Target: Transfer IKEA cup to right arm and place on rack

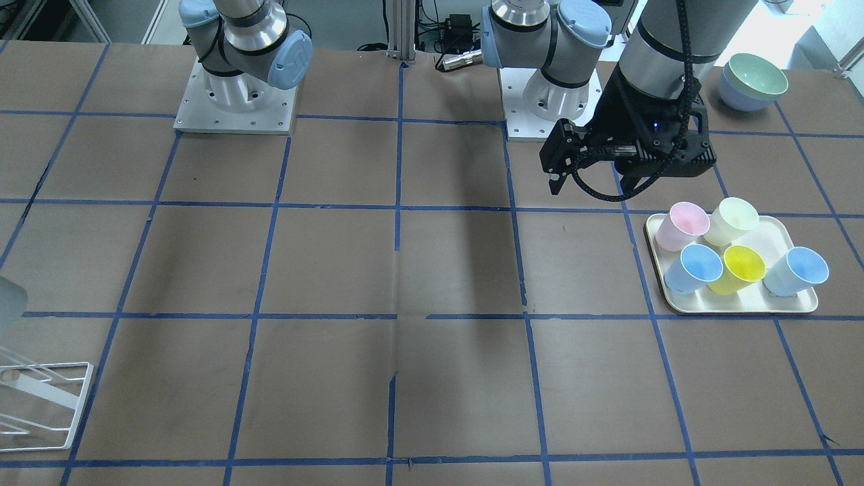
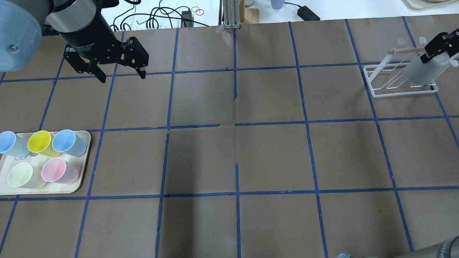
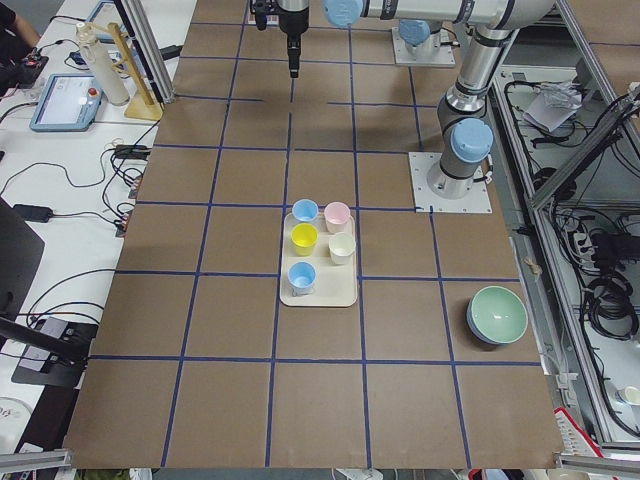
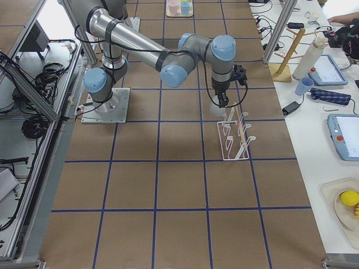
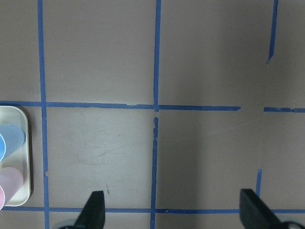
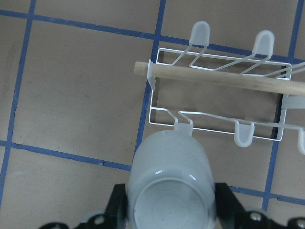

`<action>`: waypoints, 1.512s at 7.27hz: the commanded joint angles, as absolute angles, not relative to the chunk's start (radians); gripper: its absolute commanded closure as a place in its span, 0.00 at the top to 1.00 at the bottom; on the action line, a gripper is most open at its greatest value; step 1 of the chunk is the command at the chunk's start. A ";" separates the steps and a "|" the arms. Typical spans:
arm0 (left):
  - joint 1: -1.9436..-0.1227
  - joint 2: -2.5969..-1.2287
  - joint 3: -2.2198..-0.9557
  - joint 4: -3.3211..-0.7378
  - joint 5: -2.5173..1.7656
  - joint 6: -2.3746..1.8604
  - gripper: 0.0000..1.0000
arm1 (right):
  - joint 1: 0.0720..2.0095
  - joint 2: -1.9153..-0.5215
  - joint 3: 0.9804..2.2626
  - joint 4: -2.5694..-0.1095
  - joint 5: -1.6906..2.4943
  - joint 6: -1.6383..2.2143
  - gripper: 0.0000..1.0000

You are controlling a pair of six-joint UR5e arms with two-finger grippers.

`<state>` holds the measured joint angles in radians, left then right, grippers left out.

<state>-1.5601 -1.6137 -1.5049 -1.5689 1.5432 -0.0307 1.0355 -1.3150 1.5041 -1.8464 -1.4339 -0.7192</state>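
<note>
My right gripper (image 6: pixel 170 207) is shut on the pale grey IKEA cup (image 6: pixel 169 167), fingers on both its sides. It holds the cup tilted just above the white wire rack (image 6: pixel 164 102), with the cup's far end at the tip of a near peg (image 6: pixel 183 125). In the overhead view the cup (image 2: pixel 423 71), right gripper (image 2: pixel 439 46) and rack (image 2: pixel 398 89) are at the far right. My left gripper (image 2: pixel 122 77) is open and empty, hovering above bare table at the far left; it also shows in the left wrist view (image 5: pixel 172 205).
A cream tray (image 2: pixel 84 157) with blue, yellow, pink and cream cups sits near the left edge. Stacked bowls (image 1: pixel 752 81) stand by the left arm's base. Blue tape lines grid the brown table.
</note>
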 commanded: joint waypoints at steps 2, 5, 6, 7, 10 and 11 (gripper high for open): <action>-1.560 -1.614 -1.505 -1.568 1.543 -0.031 1.00 | 1.035 -1.282 1.500 -1.897 -1.431 -0.722 0.00; -1.560 -1.614 -1.505 -1.568 1.542 -0.031 1.00 | 1.037 -1.244 1.502 -1.931 -1.430 -0.718 0.00; -1.560 -1.615 -1.505 -1.566 1.542 -0.032 1.00 | 1.038 -1.233 1.502 -1.933 -1.428 -0.715 0.00; -1.560 -1.615 -1.505 -1.568 1.542 -0.031 1.00 | 1.043 -1.223 1.500 -1.936 -1.427 -0.715 0.00; -1.559 -1.615 -1.505 -1.568 1.543 -0.031 1.00 | 1.048 -1.190 1.500 -1.965 -1.427 -0.712 0.00; -1.560 -1.615 -1.505 -1.568 1.543 -0.031 1.00 | 1.048 -1.186 1.500 -1.971 -1.425 -0.712 0.00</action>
